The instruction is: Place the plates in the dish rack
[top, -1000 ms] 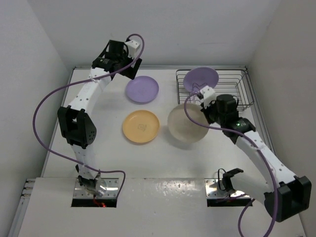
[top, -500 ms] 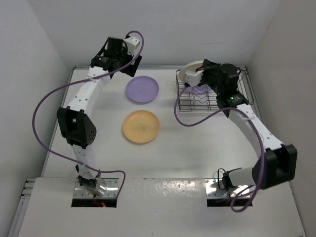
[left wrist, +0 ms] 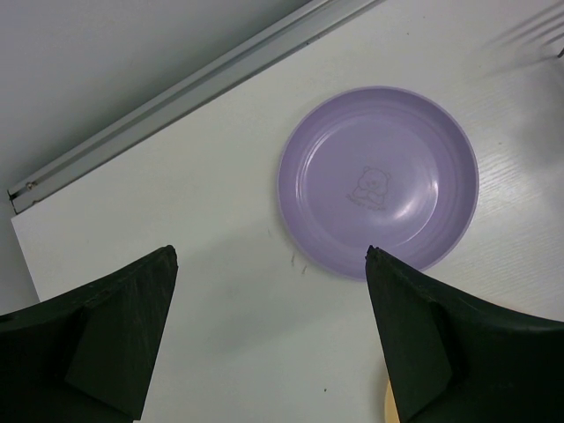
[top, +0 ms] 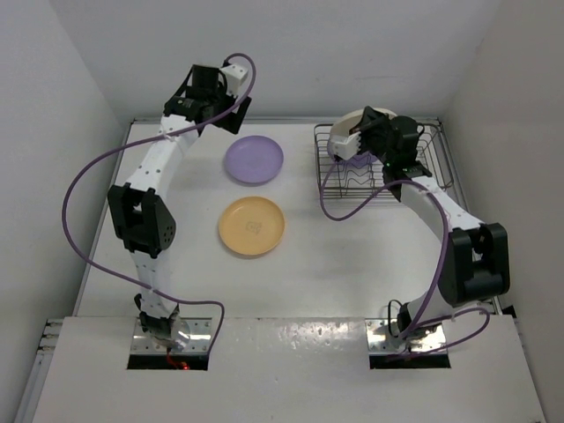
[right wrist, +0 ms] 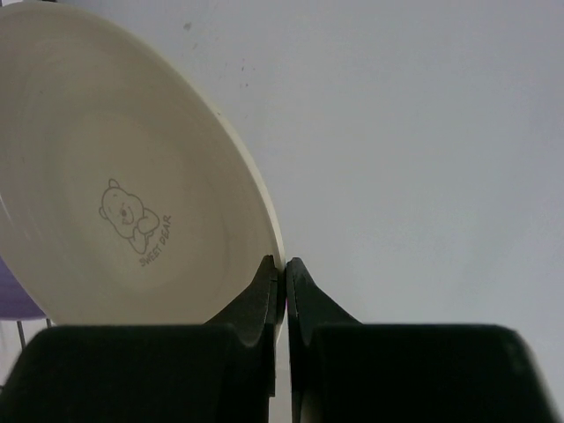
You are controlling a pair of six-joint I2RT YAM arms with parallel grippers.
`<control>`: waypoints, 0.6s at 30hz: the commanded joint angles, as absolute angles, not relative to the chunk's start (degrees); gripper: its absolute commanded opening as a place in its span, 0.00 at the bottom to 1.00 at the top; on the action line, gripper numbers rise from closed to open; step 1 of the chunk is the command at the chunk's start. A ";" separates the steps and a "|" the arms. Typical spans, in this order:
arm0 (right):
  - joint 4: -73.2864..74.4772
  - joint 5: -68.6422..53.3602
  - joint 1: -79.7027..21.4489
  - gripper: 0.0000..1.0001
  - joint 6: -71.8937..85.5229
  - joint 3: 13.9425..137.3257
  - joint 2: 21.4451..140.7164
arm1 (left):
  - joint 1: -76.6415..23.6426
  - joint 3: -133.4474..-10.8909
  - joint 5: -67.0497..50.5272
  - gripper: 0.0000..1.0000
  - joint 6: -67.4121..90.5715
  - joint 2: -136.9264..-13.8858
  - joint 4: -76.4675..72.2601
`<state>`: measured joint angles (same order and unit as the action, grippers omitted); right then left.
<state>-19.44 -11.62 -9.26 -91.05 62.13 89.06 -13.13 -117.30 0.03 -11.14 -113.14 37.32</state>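
The rack [top: 352,182] is crowded by the rear and right walls — access is left from above, the front and the left. Its left part is occupied by a purple plate [top: 355,159], with the cream plate [top: 350,132] held over it. Bare counter [top: 352,256] is found right of the orange plate [top: 252,226].

Bright, even, diffuse overhead light fills all views. Shadows on the white worktop [top: 335,264] are faint and soft-edged. The overhead view is sharp, with mild glare on the near metal strip [top: 291,344]. A soft highlight sits on the lavender plate [left wrist: 379,181]. Both wrist views show their jaws as near-black, underexposed shapes. The bear mark on the cream plate [right wrist: 132,176] is crisp.
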 commanded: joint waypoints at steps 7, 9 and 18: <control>-24.35 -13.54 -8.61 0.00 -88.42 57.39 89.64 | -11.60 -121.11 0.18 0.93 -10.90 -113.99 36.39; -25.48 -12.83 -8.71 0.00 -87.54 57.04 91.13 | -11.60 -121.11 0.18 0.93 -10.90 -113.99 36.39; -28.12 -11.78 -9.05 0.00 -85.26 55.90 93.78 | -11.60 -121.11 0.18 0.93 -10.90 -114.61 36.39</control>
